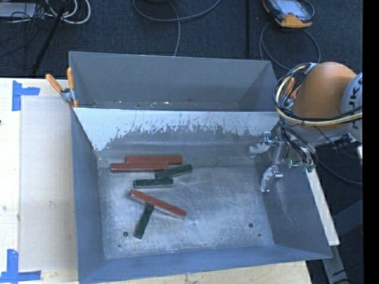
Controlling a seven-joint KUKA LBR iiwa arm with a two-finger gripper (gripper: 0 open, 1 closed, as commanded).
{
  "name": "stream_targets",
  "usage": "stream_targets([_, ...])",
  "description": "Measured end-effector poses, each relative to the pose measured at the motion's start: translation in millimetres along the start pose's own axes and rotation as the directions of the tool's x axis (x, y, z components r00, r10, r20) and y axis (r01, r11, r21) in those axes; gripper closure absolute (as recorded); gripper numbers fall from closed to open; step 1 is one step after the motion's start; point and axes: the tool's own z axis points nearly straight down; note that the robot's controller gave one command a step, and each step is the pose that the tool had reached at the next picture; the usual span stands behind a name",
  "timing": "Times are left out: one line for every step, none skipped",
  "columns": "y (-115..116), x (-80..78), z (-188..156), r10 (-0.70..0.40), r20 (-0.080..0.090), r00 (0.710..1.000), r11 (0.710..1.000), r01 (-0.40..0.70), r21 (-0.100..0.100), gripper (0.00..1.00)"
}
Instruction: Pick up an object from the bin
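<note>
Grey sheet metal slopes down on every side of the bin [177, 129]. I see the gripper [264, 165] at the right of the frame, low against the right-hand wall, its two silvery fingers [259, 148] spread apart with nothing between them. Everything worth taking lies left of centre, well apart from it: a pair of reddish-brown bars [148, 161] side by side, two dark green bars [173, 171] just below them, then a lone reddish-brown bar [158, 204] lying aslant and touching the top end of a last dark green bar [142, 222]. As I judge it, the approach is the step in hand. I would go for the lone reddish-brown bar, since it has bare floor on both sides of its lower-right half. I'd carry the gripper left, turn the wrist so the fingers straddle the bar's narrow width, come down toward its lower-right half, and close only once both fingers flank it. Gripping near the green one risks catching both.
</note>
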Motion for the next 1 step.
stream_targets([56.9, 29.1, 16.8, 0.045, 0.001, 0.999, 0.999, -0.045, 0.0, 0.0])
